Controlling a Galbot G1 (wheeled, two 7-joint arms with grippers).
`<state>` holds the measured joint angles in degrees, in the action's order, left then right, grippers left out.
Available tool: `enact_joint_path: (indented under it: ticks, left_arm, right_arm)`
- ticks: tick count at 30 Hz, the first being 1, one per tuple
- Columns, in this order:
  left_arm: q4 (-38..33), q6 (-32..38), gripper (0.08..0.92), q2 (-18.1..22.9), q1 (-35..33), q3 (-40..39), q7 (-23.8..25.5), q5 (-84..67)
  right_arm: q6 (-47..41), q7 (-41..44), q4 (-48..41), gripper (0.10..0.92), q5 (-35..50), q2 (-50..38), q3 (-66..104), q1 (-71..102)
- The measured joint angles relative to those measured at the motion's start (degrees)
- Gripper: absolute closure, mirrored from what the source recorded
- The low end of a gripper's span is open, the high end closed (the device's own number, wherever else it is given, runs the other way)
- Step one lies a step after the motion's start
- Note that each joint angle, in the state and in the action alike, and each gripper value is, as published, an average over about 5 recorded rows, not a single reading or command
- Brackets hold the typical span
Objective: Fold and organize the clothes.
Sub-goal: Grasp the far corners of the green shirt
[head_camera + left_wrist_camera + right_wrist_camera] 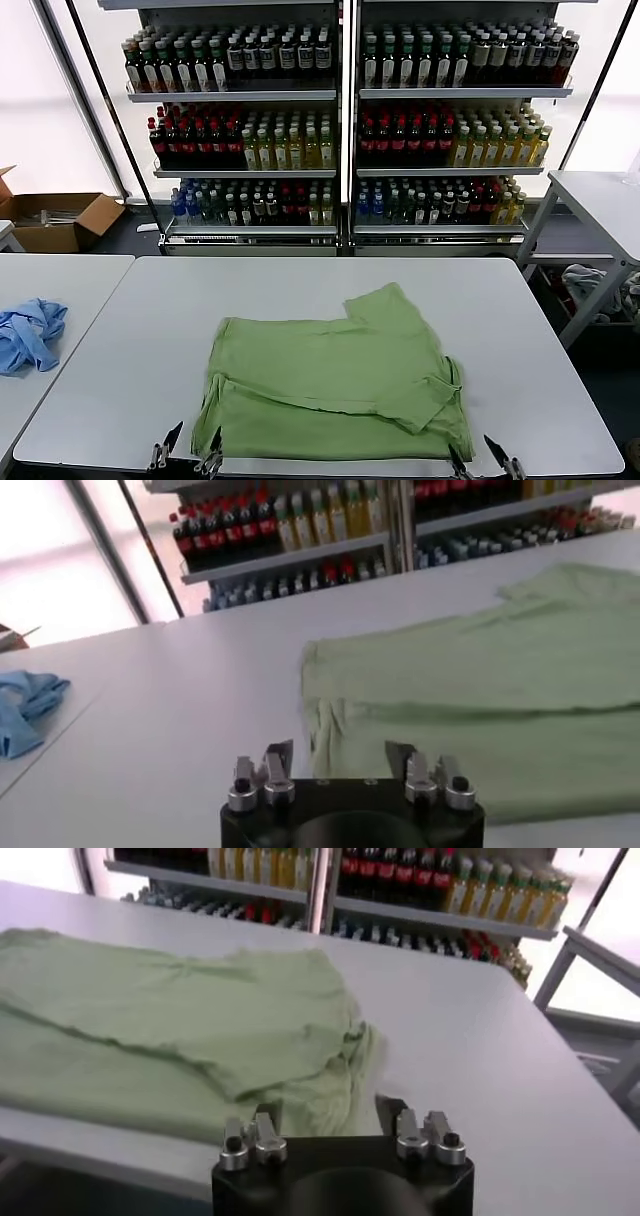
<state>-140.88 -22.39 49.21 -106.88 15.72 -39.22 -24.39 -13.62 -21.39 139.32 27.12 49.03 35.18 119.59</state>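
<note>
Your left gripper [186, 447] sits at the bottom edge of the head view, left of centre, its fingers spread wide with nothing between them. In the left wrist view the same left gripper [340, 768] stands open over the near edge of the bench [120, 350], just at the corner of the polo shirt [480, 690], not gripping it. Your right gripper [487, 457] is at the bottom edge of the head view, right of centre, also spread wide and empty. In the right wrist view the right gripper [335, 1131] hangs at the bench edge, right at the other near corner of the shirt's cloth [180, 1038].

You see the light green polo shirt [335, 385] lying on the white bench in the lower middle of the head view, partly folded over itself, with one sleeve pointing toward the upper right. Its near hem lies along the bench's front edge between your two grippers.

At the left edge of the head view, a light blue garment [28, 333] lies crumpled on a neighbouring bench, well apart from the shirt. Across the top, shelves [340, 95] hold rows of bottles. A cardboard box [55, 220] sits on the floor at the upper left.
</note>
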Motion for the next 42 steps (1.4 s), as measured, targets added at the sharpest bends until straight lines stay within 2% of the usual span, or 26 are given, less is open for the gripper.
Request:
enact_joint_path:
  ticks: [4,7,17,23,31,42]
  left_arm:
    - [0.21,0.32,0.211,0.43,4.91,0.2,3.14,-1.39]
    - [1.99,0.31,0.182,1.09,10.19,-0.09,6.22,-3.17]
    - [14.47,-3.55,0.177,2.87,31.98,-2.53,14.11,-12.23]
    - [23.48,-6.46,0.177,3.47,41.9,-4.34,17.32,-15.73]
    - [32.73,-8.72,0.177,4.19,49.9,-6.49,20.6,-17.75]
    - [40.57,-10.01,0.177,5.06,53.95,-7.33,23.24,-18.55]
  right_arm:
    - [-2.39,0.62,-2.13,0.208,4.0,-0.78,-0.37,-8.69]
    - [-4.79,1.13,-5.71,0.203,7.56,-1.06,-2.5,-18.4]
    - [-12.45,4.42,-26.75,0.203,14.35,2.47,-18.41,-55.57]
    - [-15.47,7.88,-38.82,0.203,15.05,6.0,-26.97,-73.18]
    - [-17.58,11.33,-50.14,0.203,15.01,9.38,-32.49,-84.24]
    - [-18.75,14.54,-55.7,0.203,14.75,10.49,-32.85,-83.96]
